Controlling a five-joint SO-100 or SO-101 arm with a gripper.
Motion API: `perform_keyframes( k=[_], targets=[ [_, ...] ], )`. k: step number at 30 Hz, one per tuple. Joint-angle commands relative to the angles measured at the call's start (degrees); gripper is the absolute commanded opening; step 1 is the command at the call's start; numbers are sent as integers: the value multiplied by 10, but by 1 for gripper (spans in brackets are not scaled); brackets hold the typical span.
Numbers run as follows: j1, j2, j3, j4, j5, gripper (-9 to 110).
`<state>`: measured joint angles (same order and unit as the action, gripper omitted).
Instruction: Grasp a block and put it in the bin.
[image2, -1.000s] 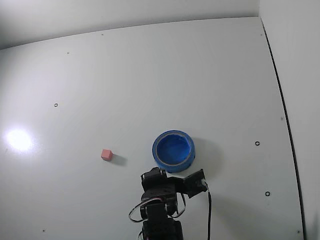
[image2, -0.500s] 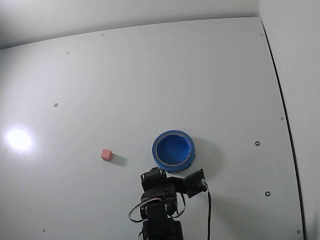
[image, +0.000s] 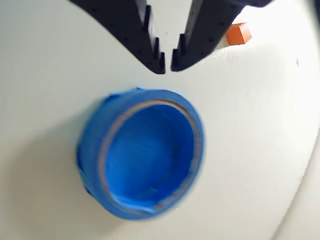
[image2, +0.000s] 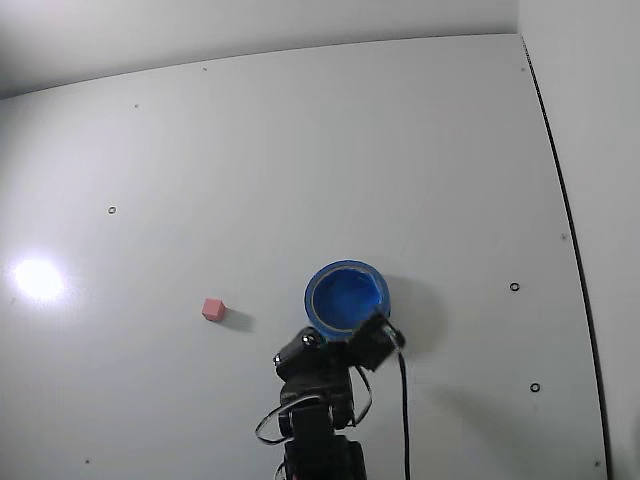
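Note:
In the wrist view the blue bin (image: 89, 150) lies just below my gripper (image: 167, 67), and its inside is empty. The black jaws are shut with nothing between them, only a hairline gap at the tips. The block (image: 238, 34) looks orange here and sits on the table behind the right finger, partly hidden by it. In the fixed view the pink block (image2: 212, 309) lies on the white table well left of the bin (image2: 313, 300). The folded arm (image2: 320, 385) stands just below the bin.
The white table (image2: 300, 150) has small dark holes scattered over it and a bright light glare at the left (image2: 38, 279). A dark seam (image2: 560, 220) runs down the right side. A black cable (image2: 404, 400) hangs beside the arm.

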<state>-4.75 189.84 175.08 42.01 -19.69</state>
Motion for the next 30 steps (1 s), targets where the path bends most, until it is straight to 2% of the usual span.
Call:
perform_keyframes(
  k=[1,6,9,20,30],
  targets=[
    [-6,-64,-131,2,-160,13],
    [-13,-226,-225,2,-252,29],
    [-43,-326,-294,2,-278,33],
    [-159,-629,-546,2,-280,34],
    [-204,-762,-624,2,-280,34]
  ],
)
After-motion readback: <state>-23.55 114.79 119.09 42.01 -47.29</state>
